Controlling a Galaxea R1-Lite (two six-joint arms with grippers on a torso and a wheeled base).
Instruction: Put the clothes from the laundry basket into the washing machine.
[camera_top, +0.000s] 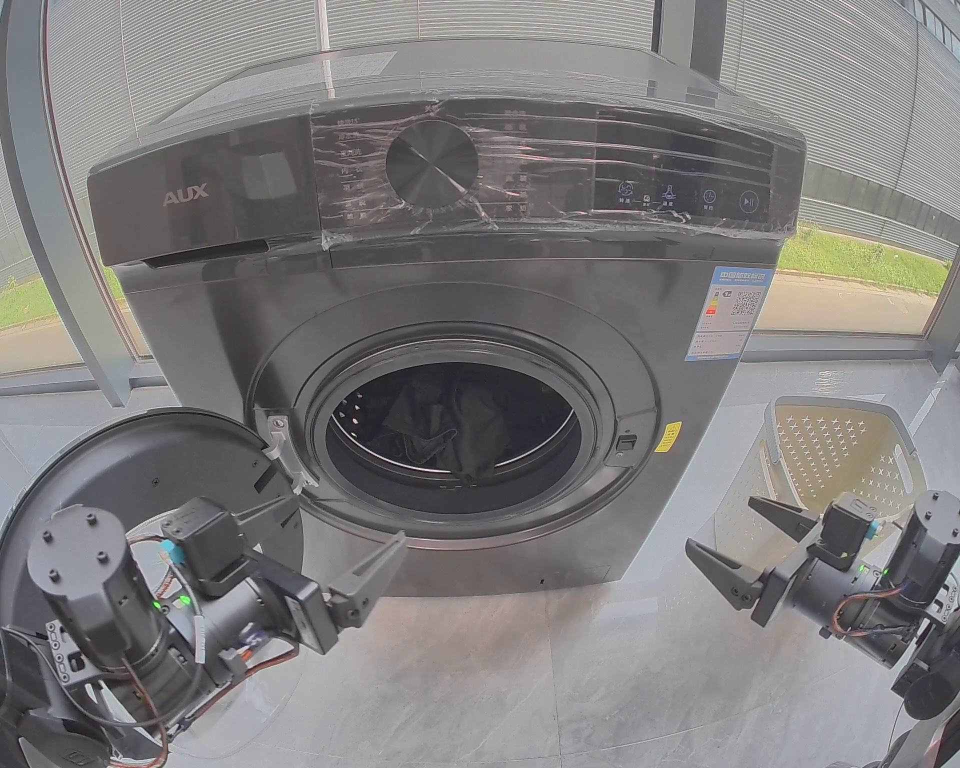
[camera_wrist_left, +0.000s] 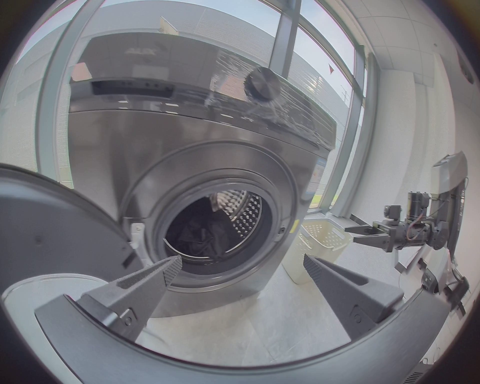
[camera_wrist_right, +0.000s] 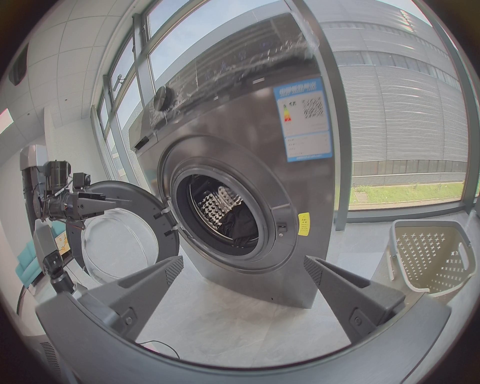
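Looks like the tail end of loading. Dark clothes (camera_top: 450, 425) heaped inside the drum (camera_wrist_right: 215, 200) of the washing machine (camera_top: 480, 290), with the round door (camera_top: 140, 480) swung wide to the robot's left. On the floor (camera_top: 480, 670), just beside the machine's right front corner, the laundry basket (camera_top: 845, 450), its perforated inside bare as far as can be seen and nothing draped over its rim. Low and near the door, the left gripper (camera_top: 345, 525), fingers spread wide and holding nothing. Low in front of the basket, the right gripper (camera_top: 722, 523), likewise spread and holding nothing, aimed toward the machine. Both well apart from the clothes and from the drum. Judging by the bare basket, no further garment to fetch, though worth a look at the basket's bottom, partly hidden behind the right arm. Next, probably: shut the door with the left arm. Get behind its outer face and swing it round toward the drum, after checking for cloth hanging out, to avoid trapping a fold.
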